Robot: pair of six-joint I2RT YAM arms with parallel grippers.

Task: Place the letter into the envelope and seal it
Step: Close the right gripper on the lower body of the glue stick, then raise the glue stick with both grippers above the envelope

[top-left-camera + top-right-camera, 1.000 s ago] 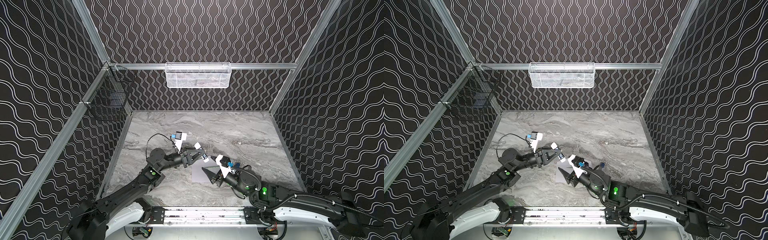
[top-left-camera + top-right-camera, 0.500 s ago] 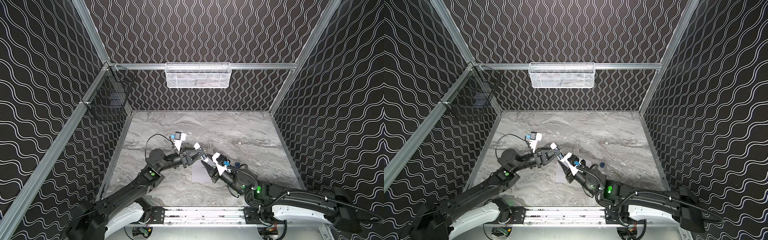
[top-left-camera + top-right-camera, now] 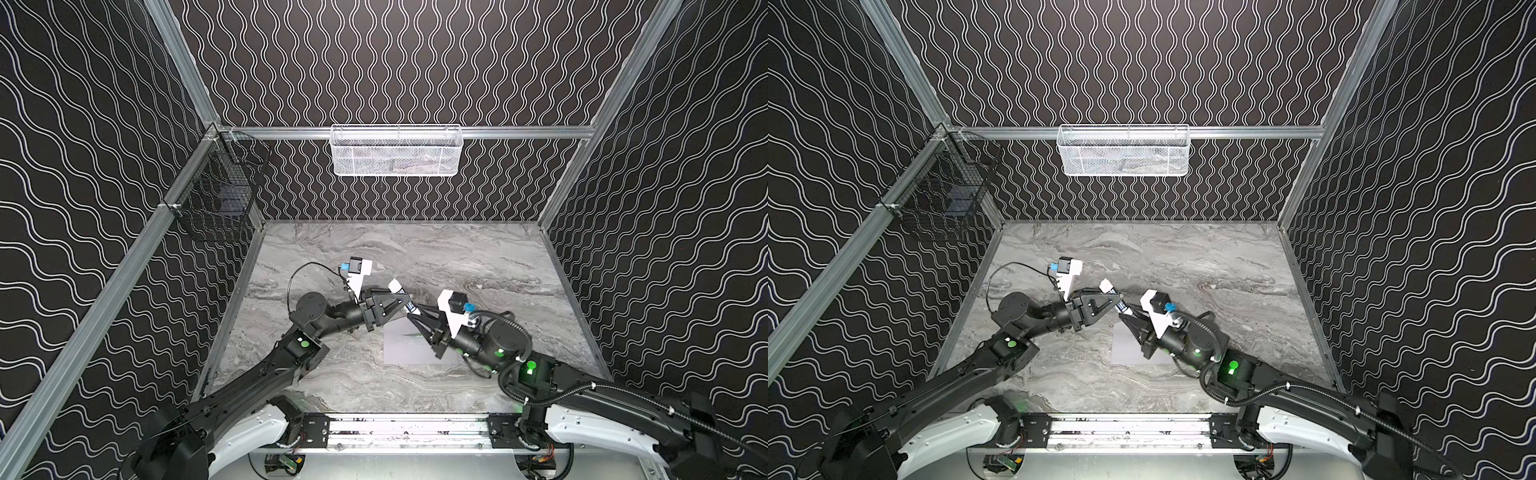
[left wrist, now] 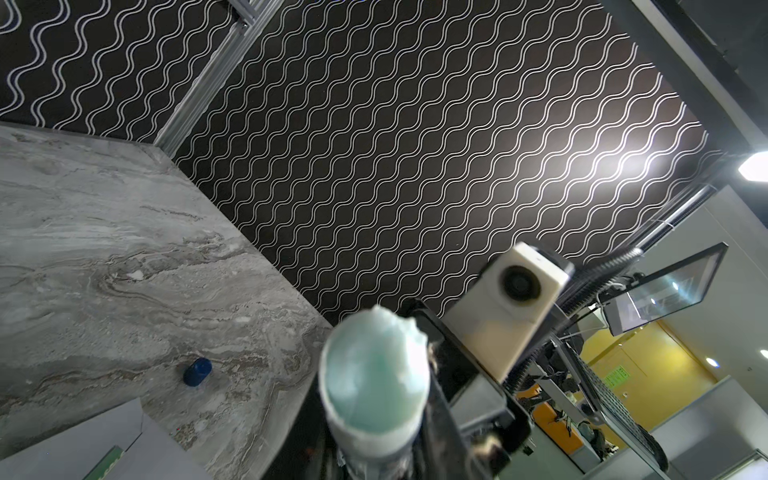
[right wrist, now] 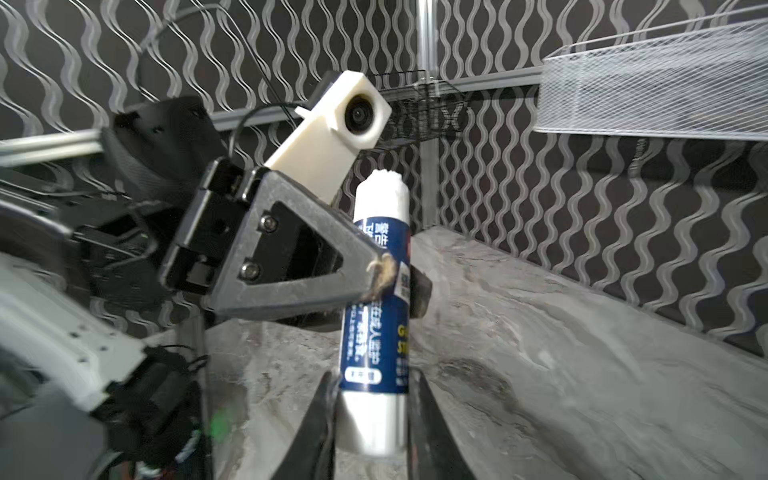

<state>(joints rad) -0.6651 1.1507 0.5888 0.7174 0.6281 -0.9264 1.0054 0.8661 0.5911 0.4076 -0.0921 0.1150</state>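
Observation:
The pale envelope (image 3: 399,351) (image 3: 1126,353) lies flat on the marble table, partly under my right arm. Only a green-bordered edge of the letter (image 4: 107,462) (image 3: 410,333) shows at its opening. A blue-and-white glue stick (image 5: 376,299) (image 3: 402,296) (image 3: 1113,291) is held uncapped above the envelope's far edge. My left gripper (image 5: 376,276) (image 3: 406,302) (image 3: 1116,302) is shut on its middle. My right gripper (image 5: 372,386) (image 3: 412,315) (image 3: 1124,316) is shut on its white base, one finger on each side. In the left wrist view the stick's greenish tip (image 4: 374,374) hides the left fingers.
A small blue cap (image 4: 198,371) lies on the table beyond the envelope. A white mesh basket (image 3: 397,150) hangs on the back wall and a black wire basket (image 3: 216,199) on the left wall. Patterned walls enclose the table on three sides.
My right gripper has risen a little and closed on the glue stick's base. The left gripper has kept its hold and place.

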